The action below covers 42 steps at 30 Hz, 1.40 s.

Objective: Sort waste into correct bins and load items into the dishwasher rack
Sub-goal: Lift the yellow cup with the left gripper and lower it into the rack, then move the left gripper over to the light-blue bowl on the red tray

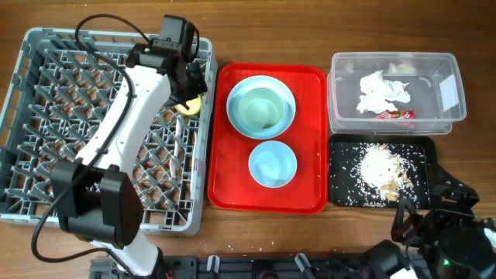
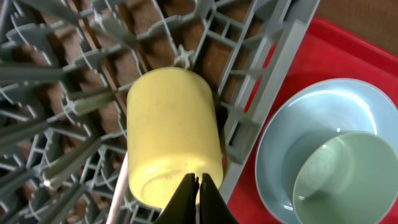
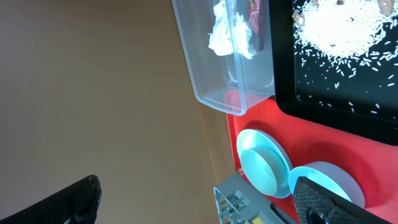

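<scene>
Bright, even lighting with soft shadows; close foreground slightly blurred.

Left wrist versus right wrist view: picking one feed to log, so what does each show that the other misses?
Only the left wrist: the yellow-green cup in the rack, by the shut left gripper. Only the right wrist: the clear tub with napkin and wrapper, the black tray of rice scraps, the second bowl. Both: the red tray, the plate carrying a bowl, the rack.

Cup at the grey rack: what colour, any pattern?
The cup is plain pale yellow with no pattern; it shows best in the left wrist view.
</scene>
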Each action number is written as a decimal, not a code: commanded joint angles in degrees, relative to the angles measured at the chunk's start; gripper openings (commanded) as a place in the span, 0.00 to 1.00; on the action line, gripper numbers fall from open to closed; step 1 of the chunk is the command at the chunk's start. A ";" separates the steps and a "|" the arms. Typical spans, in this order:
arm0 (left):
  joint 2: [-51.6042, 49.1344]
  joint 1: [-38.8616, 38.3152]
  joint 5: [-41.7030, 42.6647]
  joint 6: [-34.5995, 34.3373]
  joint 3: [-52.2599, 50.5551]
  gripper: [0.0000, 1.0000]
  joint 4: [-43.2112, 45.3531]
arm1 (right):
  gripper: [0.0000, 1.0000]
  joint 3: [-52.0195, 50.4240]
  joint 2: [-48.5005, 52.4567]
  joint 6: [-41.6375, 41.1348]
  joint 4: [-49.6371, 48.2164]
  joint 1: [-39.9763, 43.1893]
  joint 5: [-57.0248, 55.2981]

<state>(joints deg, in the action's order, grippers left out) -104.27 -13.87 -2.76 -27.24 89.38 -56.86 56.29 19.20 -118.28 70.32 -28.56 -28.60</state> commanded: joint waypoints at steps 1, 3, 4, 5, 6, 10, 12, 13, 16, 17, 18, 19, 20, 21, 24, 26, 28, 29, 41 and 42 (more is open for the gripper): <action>-0.55 0.26 -2.89 -0.70 -0.15 0.04 1.36 | 1.00 -0.17 -0.61 -0.39 0.04 0.04 -0.76; -0.55 0.20 -2.47 -0.70 -0.15 0.04 -0.31 | 1.00 -0.17 -0.61 -0.42 0.04 0.04 -0.76; -0.55 0.20 -1.97 -0.68 -0.15 0.04 -1.55 | 1.00 -0.17 -0.61 -0.39 0.04 0.04 -0.76; -0.55 0.20 -1.14 -0.68 -0.15 0.04 -3.08 | 1.00 -0.17 -0.61 -0.39 0.04 0.04 -0.79; -0.55 0.20 -0.74 -0.68 -0.15 0.04 -3.87 | 1.00 -0.17 -0.61 -0.42 0.04 0.04 -0.76; -0.55 0.20 -0.79 -0.68 -2.03 0.04 -3.26 | 1.00 -0.17 -0.61 -0.39 0.04 0.04 -0.76; -0.55 0.20 -0.98 -0.68 -4.70 0.04 -0.55 | 1.00 -0.17 -0.61 -0.39 0.04 0.04 -0.76; -0.55 0.22 -1.70 -0.68 -5.90 0.04 1.16 | 1.00 -0.17 -0.61 -0.39 0.04 0.04 -0.76; -0.48 0.26 -8.55 -0.66 -6.54 0.04 4.94 | 1.00 -0.17 -0.61 -0.37 0.04 0.04 -0.76; -0.15 0.31 -10.80 -0.66 -5.81 0.06 5.35 | 1.00 -0.17 -0.61 -0.39 0.04 0.04 -0.76; 0.31 0.31 -12.33 -0.63 -4.37 0.10 5.33 | 1.00 -0.17 -0.61 -0.39 0.04 0.04 -0.79; 1.03 0.31 -12.33 -0.61 -2.89 0.19 5.35 | 1.00 -0.17 -0.61 -0.39 0.04 0.04 -0.76; 1.90 0.31 -12.28 -0.61 -1.55 0.31 5.33 | 1.00 -0.17 -0.61 -0.39 0.04 0.04 -0.76; 3.08 0.04 -12.17 -0.59 -0.20 0.35 5.14 | 1.00 -0.17 -0.61 -0.42 0.04 0.04 -0.76; 8.87 -1.86 -10.08 -0.46 1.55 0.40 5.09 | 1.00 -0.17 -0.61 -0.39 0.04 0.04 -0.76; 12.68 -4.52 -5.81 -0.44 1.55 0.44 4.26 | 1.00 -0.17 -0.61 -0.39 0.04 0.04 -0.76; 15.08 -8.81 0.15 -0.44 1.55 0.45 1.38 | 1.00 -0.17 -0.61 -0.37 0.04 0.04 -0.79; 15.34 -10.95 2.56 -0.46 1.55 0.45 -0.70 | 1.00 -0.17 -0.61 -0.39 0.04 0.04 -0.76; 1.64 -41.97 2.29 -5.40 -5.25 0.45 1.33 | 1.00 -0.17 -0.61 -0.39 0.04 0.04 -0.76; 0.35 -42.69 2.05 -5.40 -5.25 0.45 1.86 | 1.00 -0.17 -0.61 -0.39 0.04 0.04 -0.76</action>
<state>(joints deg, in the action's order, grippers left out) -99.59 -53.78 0.51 -31.64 84.71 -56.77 56.29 19.20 -118.28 70.32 -28.56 -28.60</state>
